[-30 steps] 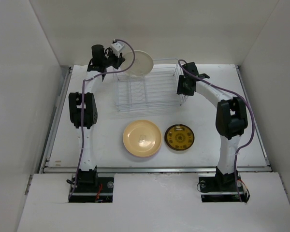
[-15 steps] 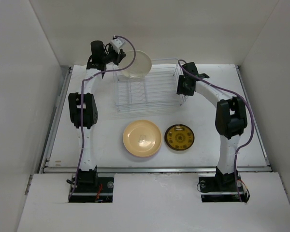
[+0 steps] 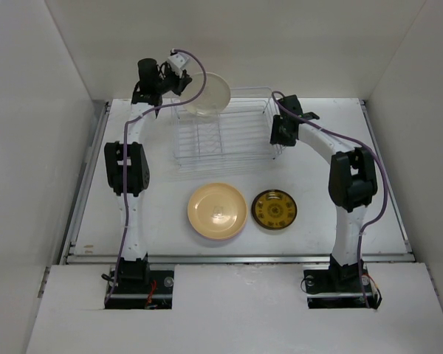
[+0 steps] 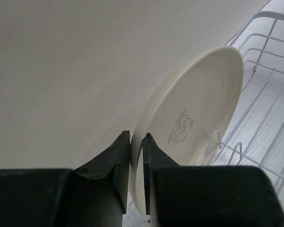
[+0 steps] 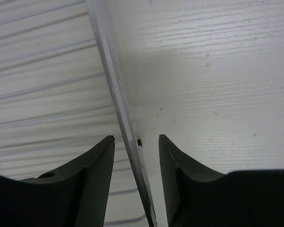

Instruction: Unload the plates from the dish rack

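Over the table [image 3: 162, 214], left jaws clamp a cream plate [image 4: 199, 109]; right jaws gape astride the rack [image 5: 115, 92] rim.

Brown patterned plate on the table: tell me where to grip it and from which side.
Probably its right rim, from above: the brown patterned plate lies flat, so only the raised edge offers a pinch, and the yellow plate crowds its left side.

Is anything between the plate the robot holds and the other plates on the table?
Yes. The dish rack sits between the cream plate and the yellow plate and brown plate lying in front. The left gripper should carry it over or around.
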